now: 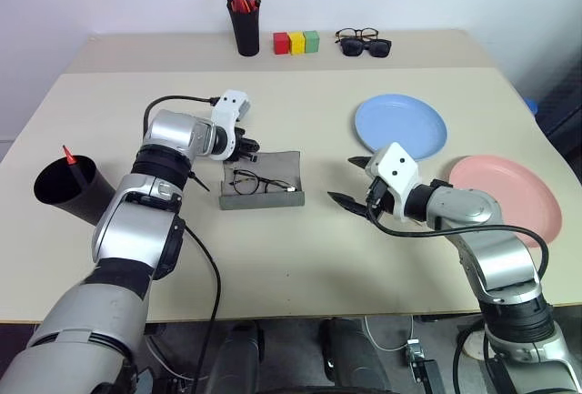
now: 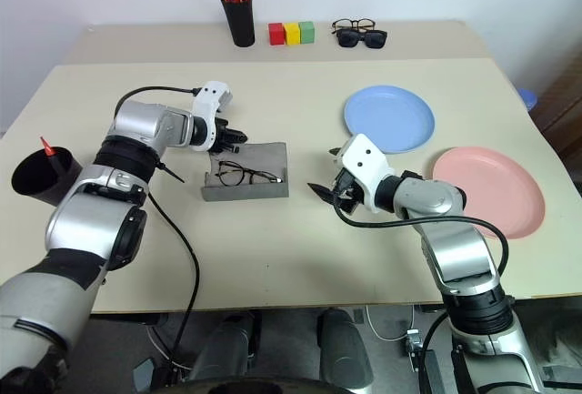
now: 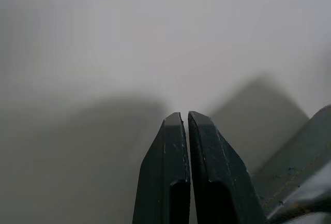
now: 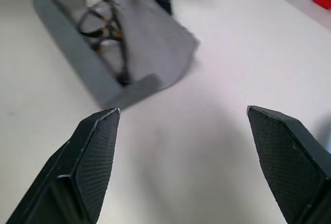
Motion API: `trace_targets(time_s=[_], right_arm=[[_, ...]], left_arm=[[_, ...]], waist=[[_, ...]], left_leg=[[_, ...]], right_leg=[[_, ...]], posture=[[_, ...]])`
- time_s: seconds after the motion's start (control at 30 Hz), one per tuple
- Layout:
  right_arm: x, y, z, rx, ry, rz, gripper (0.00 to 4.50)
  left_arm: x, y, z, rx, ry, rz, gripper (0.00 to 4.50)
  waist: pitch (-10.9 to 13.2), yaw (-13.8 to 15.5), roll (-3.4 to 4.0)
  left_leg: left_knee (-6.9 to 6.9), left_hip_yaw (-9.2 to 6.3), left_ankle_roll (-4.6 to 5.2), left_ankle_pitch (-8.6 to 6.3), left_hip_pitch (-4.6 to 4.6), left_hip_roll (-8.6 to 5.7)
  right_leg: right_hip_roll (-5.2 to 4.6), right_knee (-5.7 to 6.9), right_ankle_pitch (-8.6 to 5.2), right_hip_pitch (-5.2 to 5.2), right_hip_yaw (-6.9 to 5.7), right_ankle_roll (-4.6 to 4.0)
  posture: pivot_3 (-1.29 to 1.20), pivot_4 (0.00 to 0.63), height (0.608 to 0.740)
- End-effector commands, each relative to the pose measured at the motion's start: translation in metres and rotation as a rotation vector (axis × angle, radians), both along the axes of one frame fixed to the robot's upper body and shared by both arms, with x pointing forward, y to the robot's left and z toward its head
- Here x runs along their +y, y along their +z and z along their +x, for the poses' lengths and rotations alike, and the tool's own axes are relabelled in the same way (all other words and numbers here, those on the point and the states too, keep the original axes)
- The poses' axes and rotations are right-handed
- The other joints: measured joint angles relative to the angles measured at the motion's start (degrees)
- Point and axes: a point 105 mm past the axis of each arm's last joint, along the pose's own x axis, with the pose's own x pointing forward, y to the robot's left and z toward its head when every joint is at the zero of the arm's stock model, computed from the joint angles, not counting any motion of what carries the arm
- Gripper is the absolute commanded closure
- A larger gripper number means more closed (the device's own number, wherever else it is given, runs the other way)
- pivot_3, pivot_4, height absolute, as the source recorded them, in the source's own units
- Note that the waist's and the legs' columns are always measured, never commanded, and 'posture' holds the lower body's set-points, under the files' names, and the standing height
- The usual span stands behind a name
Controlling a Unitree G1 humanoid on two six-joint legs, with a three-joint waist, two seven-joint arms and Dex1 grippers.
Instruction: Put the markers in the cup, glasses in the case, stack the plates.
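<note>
Far left at table edge: cup (image 1: pixel 65 192), black, standing upright, one red-orange marker (image 1: pixel 71 161) poking out of the mouth; second marker not made out. That probably leaves the opening easy to reach.

Next: left gripper (image 1: pixel 245 146) clenched tight, probably pinching the back edge of the case (image 1: pixel 262 186), right by the flat lid. Likely grasping rather than positioned to nudge the lid shut.

Case open, grey, mid-table, glasses (image 1: pixel 256 182) lying inside, so that part looks nearly done bar closing.

Back of table, well apart from the work: pen holder (image 1: pixel 245 24) with orange-tipped pens, three colour blocks (image 1: pixel 296 43), spare spectacles and sunglasses (image 1: pixel 364 42); distractors, judged not to be touched.

Right of case: right gripper (image 1: pixel 356 181) spread wide, holding nothing, hovering over bare table between case and plates, pointing back toward the case.

Right side: blue plate (image 1: pixel 401 125) and pink plate (image 1: pixel 505 196) side by side, near but not overlapping; stacking not yet done.
</note>
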Motion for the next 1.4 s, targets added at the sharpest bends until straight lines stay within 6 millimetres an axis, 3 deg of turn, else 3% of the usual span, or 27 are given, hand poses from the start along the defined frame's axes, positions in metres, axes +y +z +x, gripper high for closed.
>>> trace_targets(time_s=[0.03, 0.23, 0.43, 0.53, 0.67, 0.8, 0.9, 1.1, 1.27, 1.4], right_arm=[[-0.007, 0.012, 0.008, -0.06, -0.037, -0.002, 0.51], [-0.02, 0.013, 0.027, -0.081, -0.106, -0.016, 0.51], [-0.039, 0.018, 0.055, -0.107, -0.224, -0.028, 0.51], [-0.049, 0.015, 0.068, -0.101, -0.294, -0.049, 0.51], [-0.063, 0.001, 0.083, -0.11, -0.343, -0.172, 0.51], [-0.072, -0.015, 0.098, -0.105, -0.37, -0.275, 0.51], [-0.079, -0.019, 0.108, -0.109, -0.403, -0.32, 1.33], [-0.08, -0.017, 0.108, -0.129, -0.389, -0.348, 4.4], [-0.088, 0.009, 0.095, -0.23, -0.401, -0.373, 4.46], [-0.113, 0.04, 0.059, -0.274, -0.469, -0.352, 4.46]], left_arm=[[0.003, 0.011, -0.014, -0.038, -0.07, 0.015, 4.35], [0.006, 0.015, -0.057, -0.084, -0.122, 0.035, 4.35], [0.017, -0.001, -0.099, -0.1, -0.143, 0.105, 4.35], [0.019, -0.006, -0.111, -0.149, -0.17, 0.113, 4.35], [0.008, 0.018, -0.118, -0.447, -0.26, 0.026, 4.35], [0.006, 0.019, -0.127, -0.516, -0.297, -0.005, 4.35], [0.007, 0.014, -0.129, -0.499, -0.295, -0.022, 4.45], [-0.003, 0.021, -0.141, -0.6, -0.35, -0.12, 4.45], [-0.017, 0.018, -0.147, -0.579, -0.411, -0.235, 4.45], [-0.032, 0.012, -0.142, -0.547, -0.472, -0.27, 4.45]], waist=[[0.0, -0.1, 0.01], [0.0, 0.0, 0.03], [0.0, 0.0, 0.03], [0.0, 0.1, 0.06], [0.0, 0.2, 0.05], [0.0, 0.3, 0.05], [0.0, 0.2, 0.06], [0.0, 0.1, 0.07], [0.0, 0.4, 0.07], [0.0, 1.3, 0.1]], left_leg=[[-0.01, 0.0, 0.0, 0.0, 0.0, 0.0], [0.01, 0.03, 0.0, 0.0, 0.02, 0.03], [0.0, 0.06, 0.0, 0.0, 0.05, 0.02], [-0.01, 0.06, 0.0, 0.0, 0.08, 0.03], [0.01, 0.09, 0.0, 0.0, 0.06, 0.03], [0.02, 0.12, -0.01, 0.01, 0.06, 0.02], [0.03, 0.15, -0.01, 0.01, 0.08, 0.02], [0.0, 0.14, 0.0, 0.01, 0.07, 0.02], [0.03, 0.13, 0.0, 0.01, 0.06, 0.02], [0.03, 0.12, 0.0, 0.0, 0.03, 0.0]], right_leg=[[0.0, 0.0, 0.0, 0.0, 0.01, 0.0], [0.0, 0.04, 0.0, -0.01, 0.07, -0.01], [-0.02, 0.04, 0.0, 0.01, 0.09, -0.02], [-0.02, 0.04, 0.0, 0.01, 0.09, -0.03], [-0.05, 0.01, 0.0, 0.03, 0.09, -0.04], [-0.07, -0.01, 0.01, 0.03, 0.09, -0.05], [-0.07, -0.01, 0.01, 0.04, 0.1, -0.05], [-0.07, -0.01, 0.01, 0.04, 0.1, -0.05], [-0.07, 0.0, 0.01, 0.04, 0.09, -0.05], [-0.07, -0.02, 0.01, 0.05, 0.09, -0.04]], posture=[[0.0, 0.15, 0.74], [0.0, 0.15, 0.74], [0.0, 0.15, 0.74], [0.0, 0.15, 0.74], [0.0, 0.15, 0.74], [0.0, 0.15, 0.74], [0.0, 0.15, 0.74], [0.0, 0.15, 0.74], [0.0, 0.15, 0.74], [0.0, 0.15, 0.74]])
